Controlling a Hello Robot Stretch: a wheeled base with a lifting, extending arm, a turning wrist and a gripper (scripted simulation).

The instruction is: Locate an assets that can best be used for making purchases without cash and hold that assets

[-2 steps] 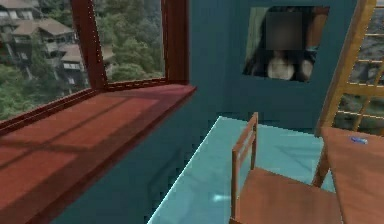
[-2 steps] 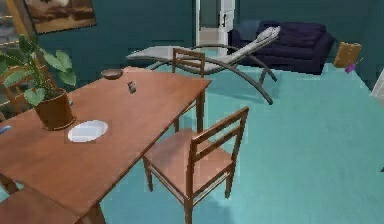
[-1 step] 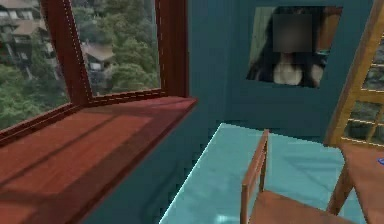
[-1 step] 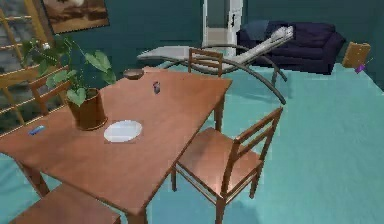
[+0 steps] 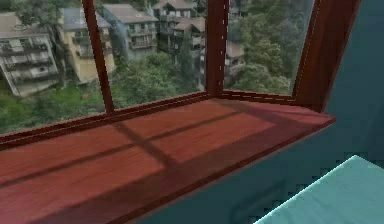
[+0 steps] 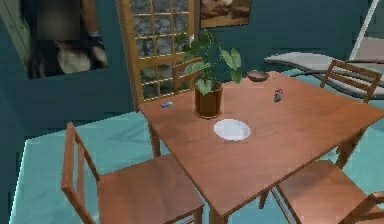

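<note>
A wooden dining table (image 6: 300, 135) stands in the arm side view. Near its far left corner lies a small flat blue thing (image 6: 167, 104), too small to name. A potted plant (image 6: 208, 70) in a brown pot stands at the table's middle, with a white plate (image 6: 232, 129) just in front of it. A small dark upright object (image 6: 278, 96) stands to the right of the plant. A dark shallow bowl (image 6: 257, 75) sits at the far edge.
Wooden chairs (image 6: 120, 185) ring the table, one more at the right (image 6: 350, 78). Behind it are a glass-paned wooden door (image 6: 155, 45), wall pictures (image 6: 225, 12) and a grey lounger (image 6: 300, 62). The forward view faces a broad red-brown window sill (image 5: 170, 140) under a window onto buildings and trees.
</note>
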